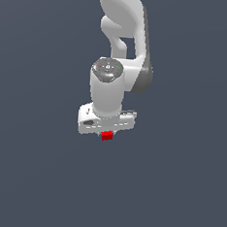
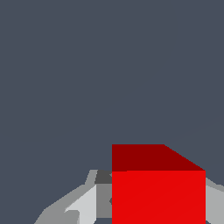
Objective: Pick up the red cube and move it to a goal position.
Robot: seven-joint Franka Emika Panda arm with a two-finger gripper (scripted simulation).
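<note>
The red cube (image 1: pixel 107 136) is tiny and bright red. In the exterior view it sits right under the white gripper (image 1: pixel 107 133), which points down from the white arm. In the wrist view the red cube (image 2: pixel 158 188) fills the space between the grey fingers (image 2: pixel 83 205), which press against its sides. The gripper is shut on the cube. The fingertips are mostly hidden by the hand in the exterior view. No goal marker shows.
A plain dark grey-blue surface (image 1: pixel 177 189) fills both views. No other objects show.
</note>
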